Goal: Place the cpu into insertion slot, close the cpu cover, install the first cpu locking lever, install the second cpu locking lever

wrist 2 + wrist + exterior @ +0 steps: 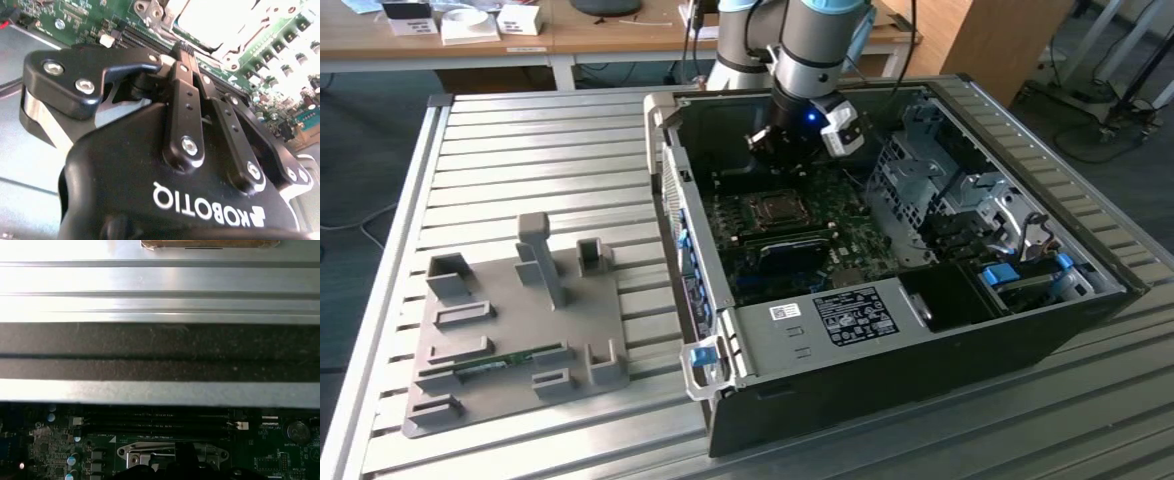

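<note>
my fingers (182, 50) are pinched closed with nothing between them, hovering inside the open computer case (1067, 330) just above the cpu cover (220, 22).

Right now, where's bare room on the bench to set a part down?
The slatted table is bare between the grey fixture plate and its far edge, and along its near edge in front of the computer case. Inside the case is crowded, with the hand above the motherboard.

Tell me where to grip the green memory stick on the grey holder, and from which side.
Probably near its middle, jaws across the long edges, coming from above: the memory stick lies low along the grey holder, whose raised blocks crowd both its ends.
</note>
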Controlling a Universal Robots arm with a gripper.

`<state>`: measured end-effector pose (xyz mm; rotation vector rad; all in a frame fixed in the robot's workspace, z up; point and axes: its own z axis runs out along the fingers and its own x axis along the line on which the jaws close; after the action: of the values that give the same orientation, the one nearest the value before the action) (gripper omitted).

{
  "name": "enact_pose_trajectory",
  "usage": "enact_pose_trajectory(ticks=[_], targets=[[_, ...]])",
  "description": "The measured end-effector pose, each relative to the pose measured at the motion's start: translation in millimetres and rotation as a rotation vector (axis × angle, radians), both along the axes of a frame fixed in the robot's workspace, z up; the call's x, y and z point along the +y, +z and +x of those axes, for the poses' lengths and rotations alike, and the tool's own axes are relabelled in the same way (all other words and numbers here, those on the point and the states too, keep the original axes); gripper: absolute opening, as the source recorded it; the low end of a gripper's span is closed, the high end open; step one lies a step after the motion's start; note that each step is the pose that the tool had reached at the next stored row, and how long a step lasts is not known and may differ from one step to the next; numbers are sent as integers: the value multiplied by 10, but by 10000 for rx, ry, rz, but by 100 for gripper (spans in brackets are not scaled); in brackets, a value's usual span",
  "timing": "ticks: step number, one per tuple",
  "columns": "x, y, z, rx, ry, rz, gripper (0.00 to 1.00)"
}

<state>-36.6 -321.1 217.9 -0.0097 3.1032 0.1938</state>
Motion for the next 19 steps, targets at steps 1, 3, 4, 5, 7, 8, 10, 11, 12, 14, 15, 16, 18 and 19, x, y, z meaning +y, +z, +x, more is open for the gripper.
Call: enact_pose_trajectory(ticks=[1,3,4,5,7,8,10,11,12,14,15,16,18,19], targets=[[-7,0,0,0,0,0,11],[-16,0,0,-1,0,1,11],[-16,0,0,0,-2,0,11],[-18,4,0,1,-1,-4,11],[-21,24,0,0,0,-1,11],[-21,35,0,0,-1,0,11],[-27,41,0,-1,1,2,11],[-33,42,0,0,1,1,11],[-42,42,0,0,0,0,11],[-67,42,0,0,0,0,11],[-81,42,0,1,0,-1,11],[-96,42,0,1,0,-1,11],[-130,42,-2,0,0,0,11],[-149,42,-3,0,0,0,11]])
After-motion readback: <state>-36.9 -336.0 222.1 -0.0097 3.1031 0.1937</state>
